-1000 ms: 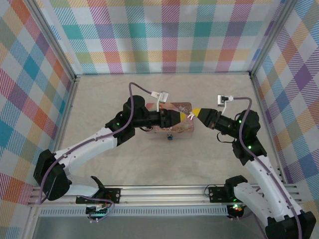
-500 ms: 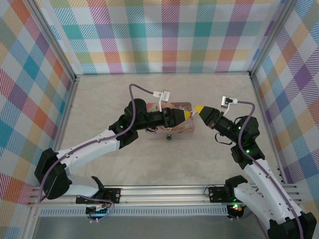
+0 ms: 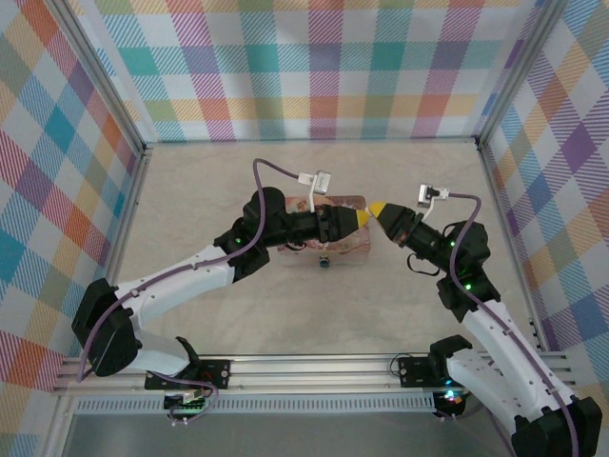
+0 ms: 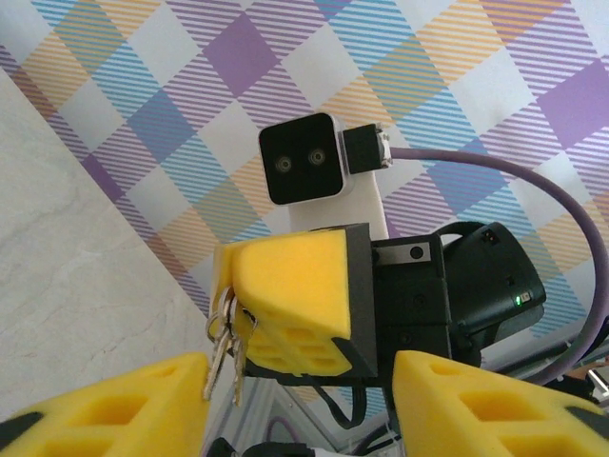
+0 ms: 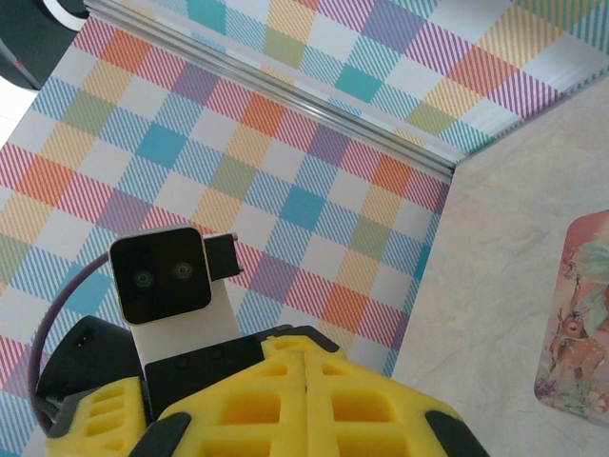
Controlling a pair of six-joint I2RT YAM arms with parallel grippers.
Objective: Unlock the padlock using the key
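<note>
Pale worktop [image 3: 190,190] inside plaid walls. Across it, two arms bent toward the middle: left arm [image 3: 181,286] stretched over the pink illustrated tin [image 3: 344,249], right arm [image 3: 495,333] angled in from the other side.

Compared with a second ago, drawn closer together: left hand [image 3: 361,218] carried a little further right, now nearly tip to tip with the right hand [image 3: 380,209] over the tin's right end. From the left wrist, left fingers [image 4: 105,409] spread on either side of the right hand's yellow pads, no contact visible; narrowed a touch over the last moment, yet plainly apart.

Right hand pressed together, pinching a small bunch of keys [image 4: 225,335] at the pad tip, blades hanging down.

Smallest of all, the padlock [image 3: 324,260]: dark, bluish, at the tin's near edge, apart from both hands and untouched. Resting against the tin or just beside it, impossible to say; shackle too small to read.

Reads as a mid-air pass or regrip of the keys, not yet an approach to the lock. Probably needed next: one key held firmly, then brought down to the keyhole with the padlock steadied. Risk: loose keys swinging or slipping during the exchange.
</note>
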